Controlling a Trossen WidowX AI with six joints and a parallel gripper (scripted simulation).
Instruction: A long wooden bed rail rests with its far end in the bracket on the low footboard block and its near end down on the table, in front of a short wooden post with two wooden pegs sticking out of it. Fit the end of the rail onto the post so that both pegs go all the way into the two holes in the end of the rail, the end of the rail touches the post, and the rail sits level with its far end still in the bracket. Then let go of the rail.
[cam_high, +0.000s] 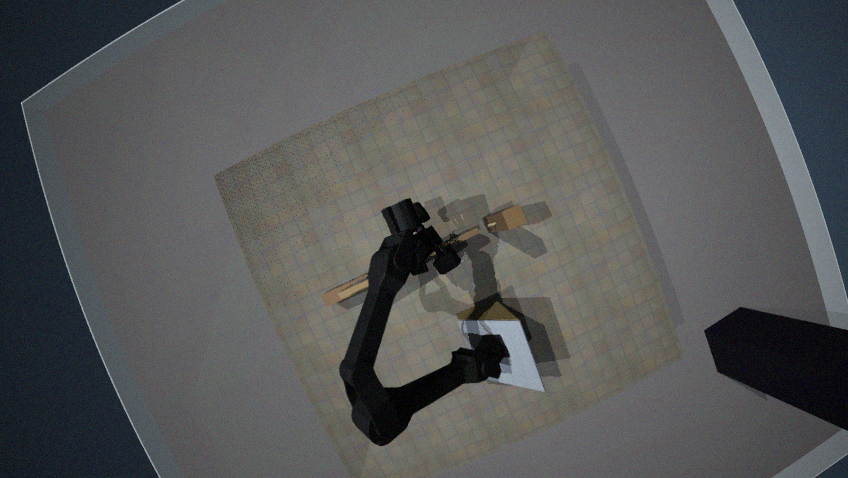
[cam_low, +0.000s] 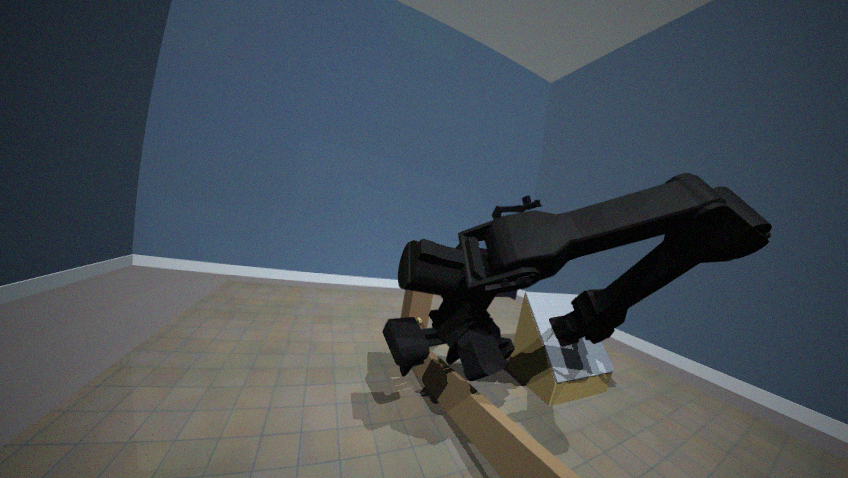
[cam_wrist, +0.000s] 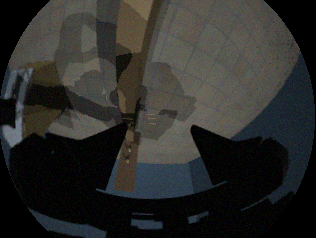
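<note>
The long wooden rail (cam_high: 350, 286) (cam_low: 492, 433) (cam_wrist: 131, 35) lies across the tiled table top. Its near end is down in front of the short upright post (cam_high: 507, 218) (cam_low: 415, 304) (cam_wrist: 125, 175). Two small pegs stick out of the post toward the rail, with a gap between the rail's end and the post. My gripper (cam_high: 444, 250) (cam_low: 442, 365) (cam_wrist: 159, 127) is open and empty. It hangs just above the rail's near end, one finger on each side, not touching the rail. The arm hides the middle of the rail in the overhead view.
The arm's base stands on a wedge-shaped block with a white sloped face (cam_high: 525, 356) (cam_low: 570, 362), close beside the rail. A dark box (cam_high: 783, 356) stands off the tiled area at the right. Blue walls close the room.
</note>
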